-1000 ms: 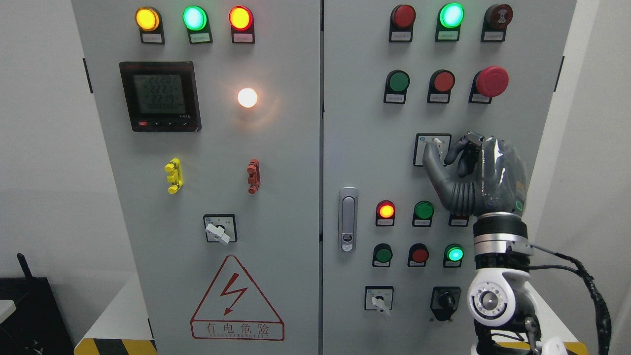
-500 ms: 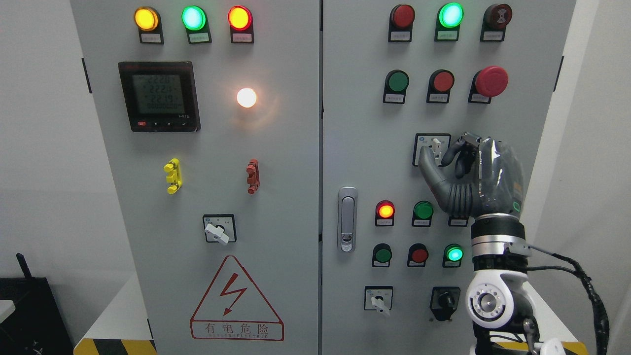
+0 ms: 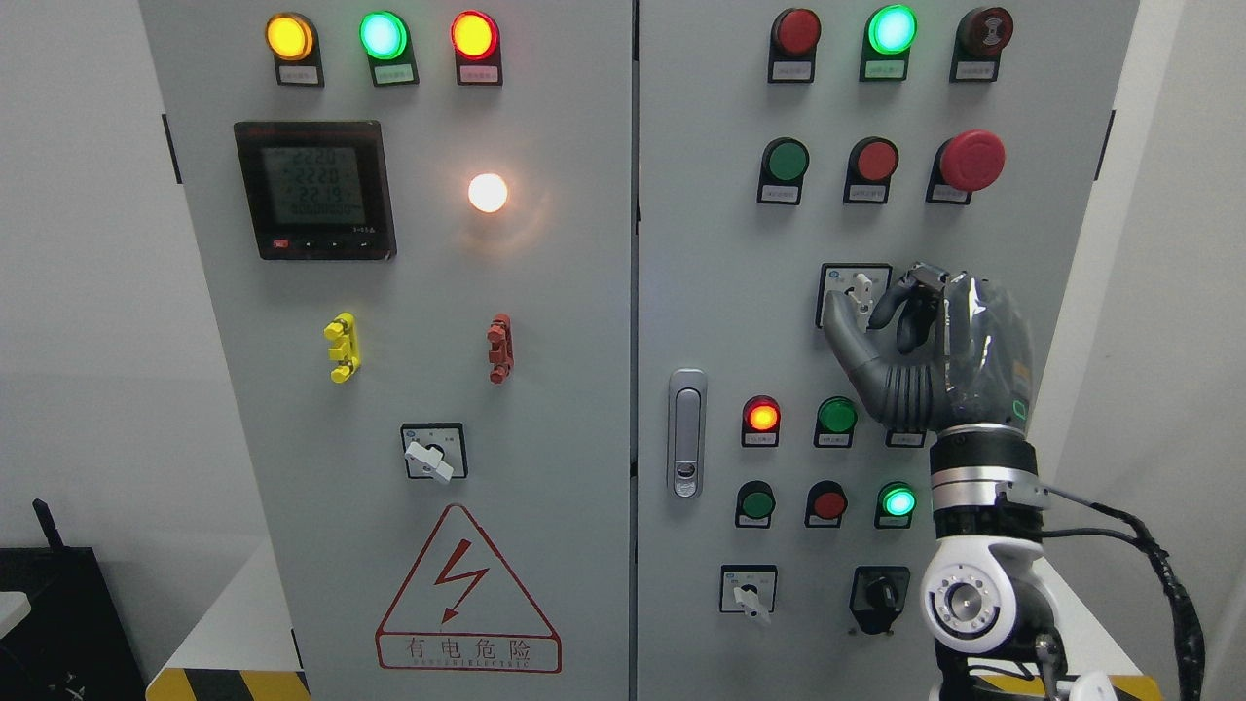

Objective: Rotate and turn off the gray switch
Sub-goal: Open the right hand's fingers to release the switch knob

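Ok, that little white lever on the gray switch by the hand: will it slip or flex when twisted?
The white lever is short and looks like smooth rigid plastic, so it probably won't flex. It offers little surface, so the right hand could slip off. Being panel-mounted, it should only rotate, probably in clicks.

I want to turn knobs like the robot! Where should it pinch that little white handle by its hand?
Pinch the gray switch by its narrow white handle, thumb on one flat side, finger on the other. The right hand comes from below and to the right, and the handle sticks out of the panel.
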Motion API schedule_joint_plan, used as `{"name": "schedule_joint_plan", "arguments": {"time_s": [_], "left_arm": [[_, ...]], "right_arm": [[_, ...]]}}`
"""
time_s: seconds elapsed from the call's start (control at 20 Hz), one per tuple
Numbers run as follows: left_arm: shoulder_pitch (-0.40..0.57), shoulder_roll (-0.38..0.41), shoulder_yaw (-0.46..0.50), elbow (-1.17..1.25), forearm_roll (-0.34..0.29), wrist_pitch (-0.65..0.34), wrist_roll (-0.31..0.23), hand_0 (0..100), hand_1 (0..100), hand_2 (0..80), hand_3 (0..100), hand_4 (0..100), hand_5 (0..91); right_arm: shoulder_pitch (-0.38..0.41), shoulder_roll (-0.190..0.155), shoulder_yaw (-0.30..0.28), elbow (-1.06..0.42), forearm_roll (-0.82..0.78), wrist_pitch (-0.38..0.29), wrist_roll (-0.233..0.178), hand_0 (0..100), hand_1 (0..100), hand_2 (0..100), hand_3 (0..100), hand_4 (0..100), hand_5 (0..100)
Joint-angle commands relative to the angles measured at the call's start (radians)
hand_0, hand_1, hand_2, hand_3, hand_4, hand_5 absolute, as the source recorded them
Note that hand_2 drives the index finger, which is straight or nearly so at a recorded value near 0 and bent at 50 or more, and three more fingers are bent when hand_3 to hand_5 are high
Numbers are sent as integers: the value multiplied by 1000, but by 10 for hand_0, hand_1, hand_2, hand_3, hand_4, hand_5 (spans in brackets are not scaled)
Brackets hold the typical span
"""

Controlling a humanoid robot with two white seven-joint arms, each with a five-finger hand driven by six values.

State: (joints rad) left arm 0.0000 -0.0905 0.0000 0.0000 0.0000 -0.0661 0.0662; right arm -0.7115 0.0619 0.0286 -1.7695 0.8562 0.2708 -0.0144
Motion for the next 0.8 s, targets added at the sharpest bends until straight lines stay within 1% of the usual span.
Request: {"name": "schedule_joint_plan", "arguments": {"time_s": [0.0, 0.15, 0.3, 0.45, 0.6, 0.65, 0.75], "left_arm": [[-9, 0, 8, -26, 20, 0, 0, 120, 389, 0, 0, 0, 0], [-9, 0, 8, -26, 20, 0, 0, 120, 389, 0, 0, 0, 0], [-9, 0, 8, -26, 20, 0, 0, 120, 389, 0, 0, 0, 0], [-9, 0, 8, -26, 20, 0, 0, 120, 389, 0, 0, 0, 0], [-9, 0, 8, -26, 20, 0, 0, 120, 389, 0, 0, 0, 0], [-9, 0, 8, -26, 20, 0, 0, 120, 389, 0, 0, 0, 0], [-9, 0, 8, -26, 18, 0, 0, 120, 389, 0, 0, 0, 0]], "right_arm": [[4, -7, 5, -15, 0, -1, -7, 272, 437, 740, 1000, 935, 1000], [6, -7, 5, -16, 0, -5, -9, 269, 440, 739, 1000, 935, 1000], [12, -8, 4, -34, -2, -33, -38, 268, 441, 738, 1000, 934, 1000], [46, -10, 1, -91, -8, -88, -52, 269, 436, 738, 1000, 934, 1000], [70, -8, 0, -137, -20, -149, -53, 268, 412, 733, 1000, 934, 1000], [79, -8, 4, -152, -31, -168, -59, 267, 405, 726, 1000, 931, 1000], [102, -14, 7, -172, -36, -208, -88, 263, 382, 697, 994, 913, 1000]]}}
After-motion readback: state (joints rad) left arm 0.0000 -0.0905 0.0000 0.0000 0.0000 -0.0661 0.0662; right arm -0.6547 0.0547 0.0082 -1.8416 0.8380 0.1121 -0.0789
